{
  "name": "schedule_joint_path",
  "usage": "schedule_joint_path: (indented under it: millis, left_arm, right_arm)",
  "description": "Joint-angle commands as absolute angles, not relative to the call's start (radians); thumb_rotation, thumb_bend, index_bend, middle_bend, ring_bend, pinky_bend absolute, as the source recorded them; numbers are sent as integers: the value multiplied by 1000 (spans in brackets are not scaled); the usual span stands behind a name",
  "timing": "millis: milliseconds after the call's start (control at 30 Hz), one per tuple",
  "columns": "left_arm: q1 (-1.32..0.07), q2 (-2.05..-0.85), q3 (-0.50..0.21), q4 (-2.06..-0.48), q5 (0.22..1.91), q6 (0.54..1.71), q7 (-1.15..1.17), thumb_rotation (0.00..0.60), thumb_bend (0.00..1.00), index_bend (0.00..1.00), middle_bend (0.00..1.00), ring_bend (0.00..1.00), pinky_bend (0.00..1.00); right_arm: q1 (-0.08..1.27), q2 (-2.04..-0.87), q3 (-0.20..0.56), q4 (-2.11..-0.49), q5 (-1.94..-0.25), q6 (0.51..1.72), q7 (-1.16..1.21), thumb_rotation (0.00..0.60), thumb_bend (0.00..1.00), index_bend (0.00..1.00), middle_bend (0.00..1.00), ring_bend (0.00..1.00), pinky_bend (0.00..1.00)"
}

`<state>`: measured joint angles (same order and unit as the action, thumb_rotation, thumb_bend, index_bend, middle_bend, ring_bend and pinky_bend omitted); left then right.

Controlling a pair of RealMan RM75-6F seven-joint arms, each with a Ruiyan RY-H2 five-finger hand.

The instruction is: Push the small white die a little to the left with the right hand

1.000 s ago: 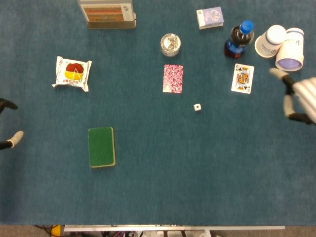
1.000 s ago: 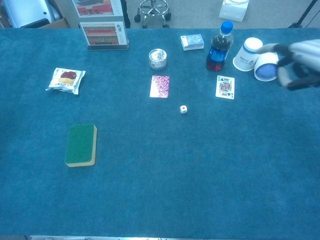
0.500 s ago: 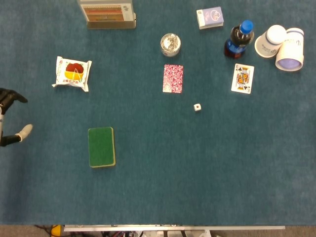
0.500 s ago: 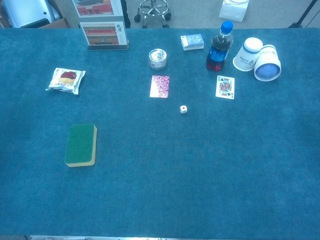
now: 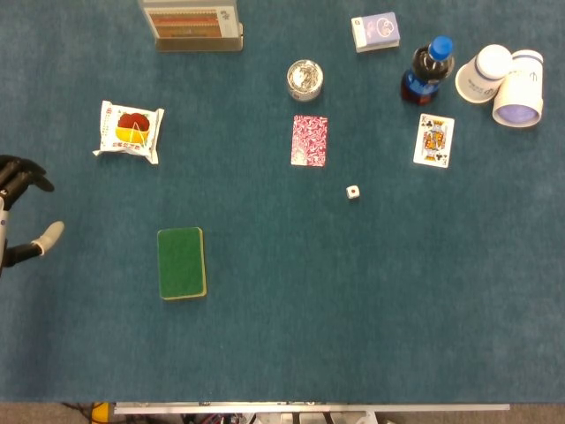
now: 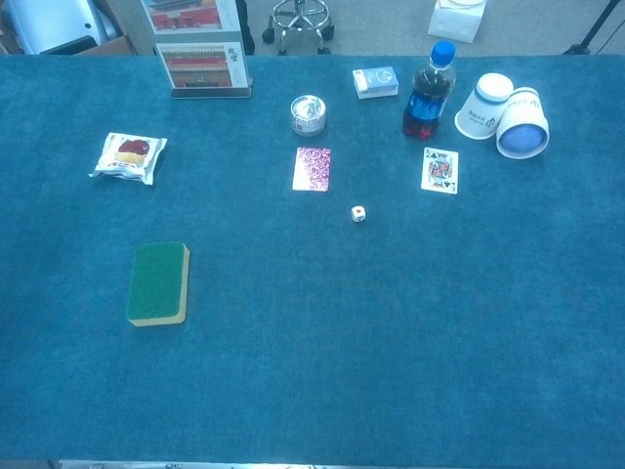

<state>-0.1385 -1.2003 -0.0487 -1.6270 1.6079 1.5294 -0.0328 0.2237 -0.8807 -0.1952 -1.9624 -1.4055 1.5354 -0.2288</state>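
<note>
The small white die (image 5: pixel 352 192) (image 6: pixel 358 214) lies alone on the blue cloth, just below and right of the face-down red card (image 5: pixel 309 140) (image 6: pixel 312 168). Nothing touches it. My left hand (image 5: pixel 18 212) shows only in the head view, at the far left edge, its fingers spread and holding nothing. My right hand is in neither view.
A face-up king card (image 5: pixel 433 140) lies right of the die, with a cola bottle (image 5: pixel 426 71) and two paper cups (image 5: pixel 500 81) behind it. Further off are a card box (image 5: pixel 375 32), a clip tin (image 5: pixel 305 79), a snack packet (image 5: pixel 130 131), a green sponge (image 5: pixel 182 263) and a leaflet stand (image 5: pixel 192 24).
My right hand drew back off the right edge and is gone from both views. The left hand crept a little further in from the left edge. The die has not moved.
</note>
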Motion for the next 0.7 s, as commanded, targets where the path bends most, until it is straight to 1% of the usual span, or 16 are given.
schedule_joint_path:
  millis: [33, 167, 300, 700]
  left_arm:
    - [-135, -1211, -47, -1609, 1600, 1530, -47, 600, 166, 454, 372, 273, 473]
    - [-139, -1223, -52, -1584, 1589, 1526, -71, 600, 166, 456, 372, 273, 473]
    - [-145, -1231, -56, -1564, 1576, 1514, -87, 600, 166, 456, 373, 273, 473]
    - [-155, -1245, -53, -1535, 1542, 1473, -108, 600, 166, 456, 373, 273, 473]
  right_arm:
    - [208, -910, -176, -1916, -1396, 1515, -208, 600, 590, 644, 562, 471, 582]
    - [198, -957, -152, -1838, -1372, 1473, -190, 600, 590, 644, 562, 471, 583]
    - [196, -988, -128, -1795, -1364, 1443, -173, 600, 590, 644, 562, 471, 583]
    - [195, -989, -82, -1803, -1365, 1381, -165, 600, 590, 644, 562, 471, 583]
